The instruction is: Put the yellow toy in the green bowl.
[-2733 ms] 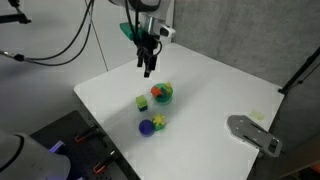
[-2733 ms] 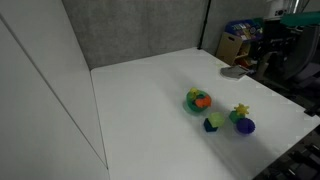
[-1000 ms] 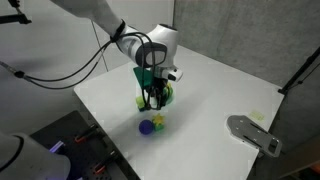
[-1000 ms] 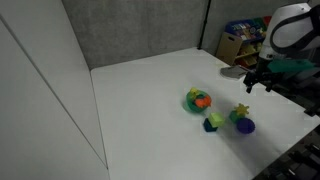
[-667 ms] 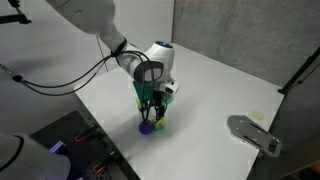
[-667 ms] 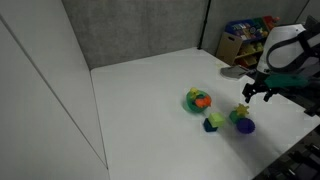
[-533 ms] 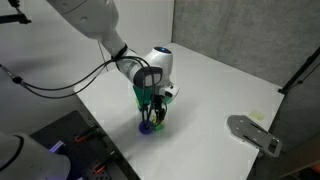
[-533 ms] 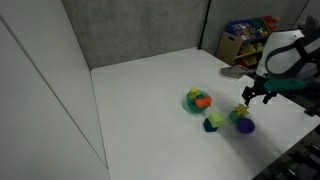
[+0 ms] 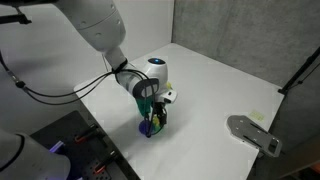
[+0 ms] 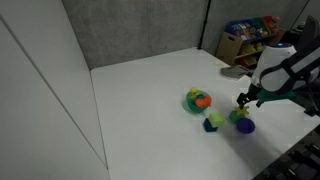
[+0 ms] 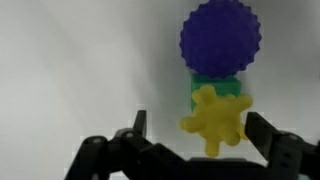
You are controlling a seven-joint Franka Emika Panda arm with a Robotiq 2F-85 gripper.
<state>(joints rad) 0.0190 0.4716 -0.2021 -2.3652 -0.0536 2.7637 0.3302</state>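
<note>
Hand [image 11: 197, 128] spread wide, fingers [image 11: 136, 132] either side of the tiny spiky bright yellow toy [image 11: 215, 120], not closed on it. Yellow toy against a green block [image 11: 200, 88], knobbly blue ball [image 11: 220, 40] just beyond. In an exterior view, hand [image 9: 152, 121] low at the white surface [image 9: 225, 85], close to its near edge. In an exterior view, small round shallow green bowl [image 10: 189, 99] near the hand [image 10: 241, 103] but apart from it, something orange inside.
</note>
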